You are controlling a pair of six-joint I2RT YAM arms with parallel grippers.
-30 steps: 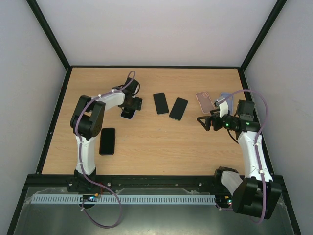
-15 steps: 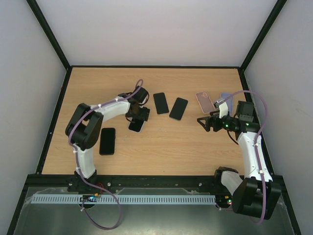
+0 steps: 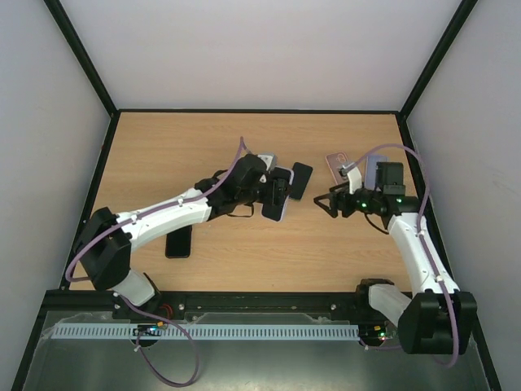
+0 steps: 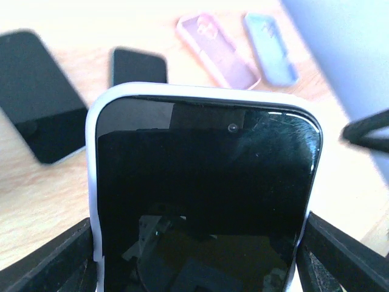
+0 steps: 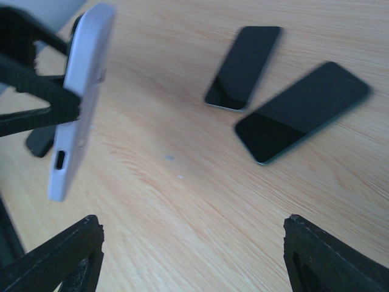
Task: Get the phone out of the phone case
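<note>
cased phone (image 3: 277, 199) left of the right claw (image 3: 324, 202), above the table (image 3: 163, 147).

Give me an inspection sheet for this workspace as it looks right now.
Surface: light wooden tabletop, flat.
Job's things: black phone in a white case, held off the table, still cased.
Clutter: three bare black phones, a pink case, a blue case, lying flat.
Grippers: left gripper, jaws clamped on the cased phone; right gripper, jaws open, empty.
Cables: purple cables along both arms.
Surroundings: white walls, black frame.

Bare black phone (image 3: 178, 243) flat on wooden table (image 3: 155, 155); pink case (image 4: 216, 48) beside blue case (image 4: 271, 48), not touching.
</note>
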